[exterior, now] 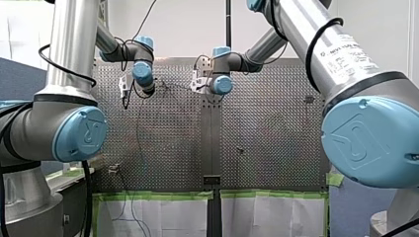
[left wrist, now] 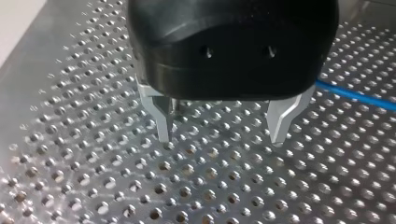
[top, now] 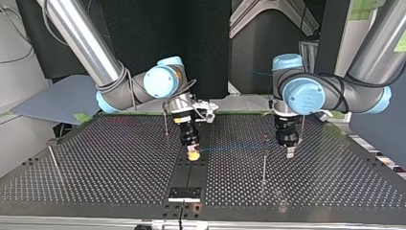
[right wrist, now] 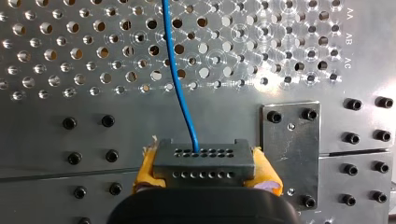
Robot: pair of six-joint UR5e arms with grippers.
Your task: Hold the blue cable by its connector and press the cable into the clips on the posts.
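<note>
Yellow pads (right wrist: 145, 170) of my right pincer (right wrist: 205, 173) are clamped on the dark connector (right wrist: 204, 156), one on each side. From the connector the blue cable (right wrist: 180, 79) leads ahead over the perforated bench (right wrist: 56, 56). A bolted metal plate (right wrist: 289, 140) lies just beside the connector, at the bench's middle seam. In the top view the cable runs level above the bench to a thin post (top: 264, 163) and on toward my left pincer (left wrist: 222, 133). Its metal fingers (left wrist: 161, 119) stand apart, holding nothing, tips just above the bench, the cable passing beside them. Whether the post grips the cable I cannot tell.
</note>
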